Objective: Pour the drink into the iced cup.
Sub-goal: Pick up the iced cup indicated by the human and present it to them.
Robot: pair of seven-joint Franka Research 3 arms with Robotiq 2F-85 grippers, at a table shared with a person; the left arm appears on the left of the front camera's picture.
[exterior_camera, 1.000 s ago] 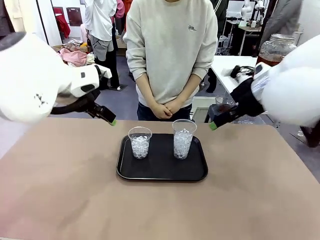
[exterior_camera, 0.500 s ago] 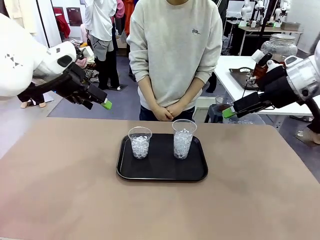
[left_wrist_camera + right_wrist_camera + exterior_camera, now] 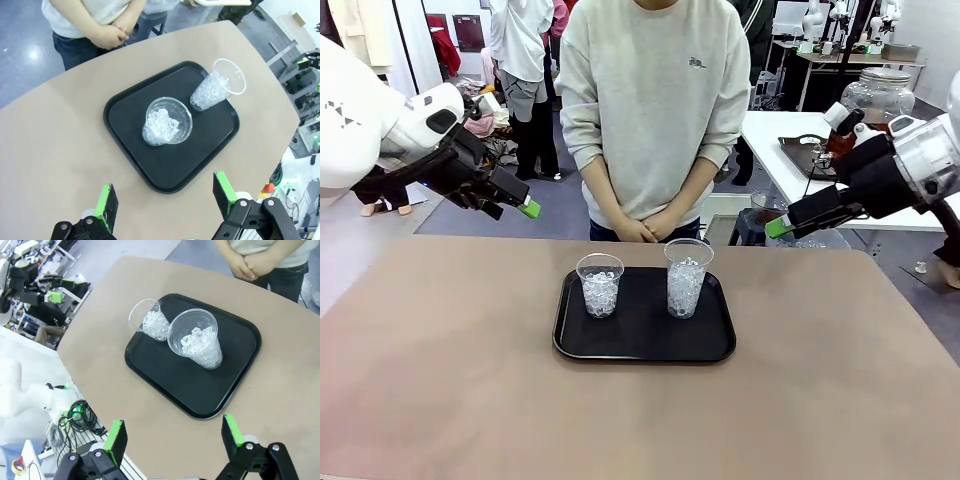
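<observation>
The drink (image 3: 840,142), an amber-brown liquid, sits low in a round glass dispenser jar (image 3: 880,95) with a metal lid at the upper right of the front view. The jar stands on a white side table (image 3: 770,130), partly hidden behind the right arm.

At the frame's middle, a black tray (image 3: 645,355) lies on the tan counter (image 3: 440,380). It holds a short cup (image 3: 600,285) and a taller cup (image 3: 687,278), both filled with ice and standing apart.

A person in a pale sweatshirt (image 3: 655,100) stands just behind the counter's far edge, clasped hands (image 3: 642,230) above the tray. The sweatshirt's chest emblem (image 3: 696,62) is too small to read.

The left jaws hang at the upper left and the right jaws at the right, both clear of the counter. Both stand wide open and empty, their green pads (image 3: 106,200) (image 3: 117,437) framing the tray from above in the wrist views.
</observation>
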